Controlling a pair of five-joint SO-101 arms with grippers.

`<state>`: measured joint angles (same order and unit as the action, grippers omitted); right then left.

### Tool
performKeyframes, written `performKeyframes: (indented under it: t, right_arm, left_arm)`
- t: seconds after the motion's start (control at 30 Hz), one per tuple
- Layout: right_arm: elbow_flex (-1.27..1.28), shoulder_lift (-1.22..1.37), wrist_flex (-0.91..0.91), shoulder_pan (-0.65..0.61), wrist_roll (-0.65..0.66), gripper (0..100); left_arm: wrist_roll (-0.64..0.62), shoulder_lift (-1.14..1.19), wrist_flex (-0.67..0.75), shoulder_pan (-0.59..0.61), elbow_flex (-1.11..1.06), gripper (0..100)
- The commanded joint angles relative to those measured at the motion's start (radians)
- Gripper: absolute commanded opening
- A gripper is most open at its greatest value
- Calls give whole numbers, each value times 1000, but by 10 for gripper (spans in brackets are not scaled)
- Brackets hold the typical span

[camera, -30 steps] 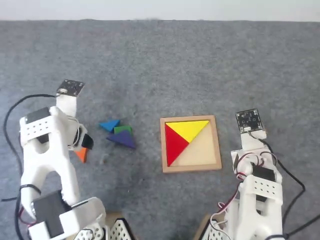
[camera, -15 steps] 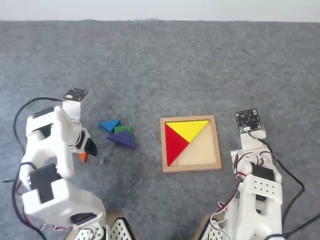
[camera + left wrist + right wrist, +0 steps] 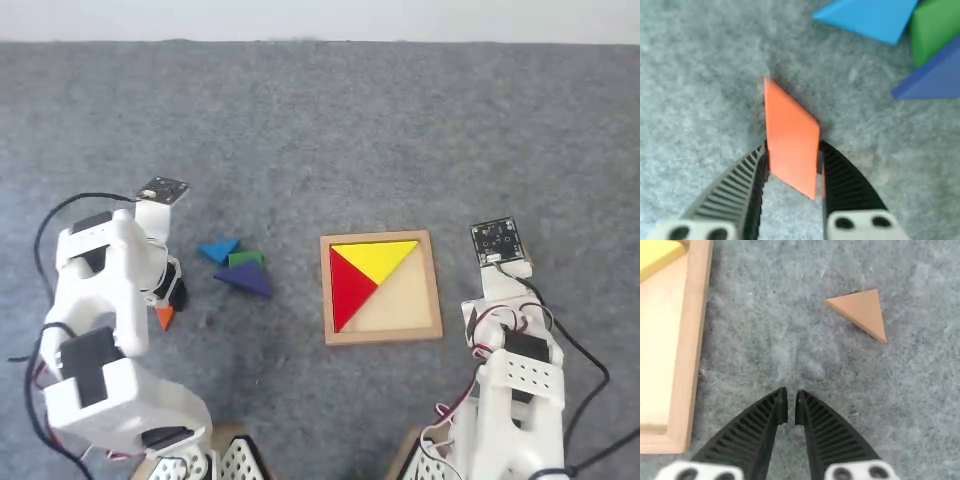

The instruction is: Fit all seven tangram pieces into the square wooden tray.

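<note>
Clamping the orange piece (image 3: 790,120) across its parallel edges lets our left tool (image 3: 792,149), we judge, carry it flat. It sits near the blue triangle (image 3: 219,250), well apart from the wooden tray (image 3: 380,337), which holds the red triangle (image 3: 350,285) and the yellow triangle (image 3: 375,258). Our right tool (image 3: 790,407) rests beside the tray, fingers together and empty.

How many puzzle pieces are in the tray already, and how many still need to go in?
Two are in: the red triangle and yellow triangle lie in the tray. The left pincer grips the orange piece. Left on the carpet: the light blue piece, green piece, dark blue piece and tan triangle.
</note>
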<state>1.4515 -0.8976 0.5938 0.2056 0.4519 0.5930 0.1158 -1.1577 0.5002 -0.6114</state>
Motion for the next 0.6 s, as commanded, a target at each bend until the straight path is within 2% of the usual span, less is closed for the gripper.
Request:
performKeyframes:
  t: [0.0, 0.23, 0.43, 0.57]
  right_arm:
    - [-12, -8, -15, -5, 2, 44]
    - [-12, -8, -18, -5, 0, 44]
    - [-12, -4, -21, -7, 0, 44]
    - [-12, -4, -21, -7, 0, 44]
  left_arm:
    - [-5, 2, -58, -46, 45, 13]
    - [-135, 2, -206, -169, 246, 13]
    - [-226, 2, -351, -348, 441, 13]
    - [-261, 3, -373, -371, 544, 15]
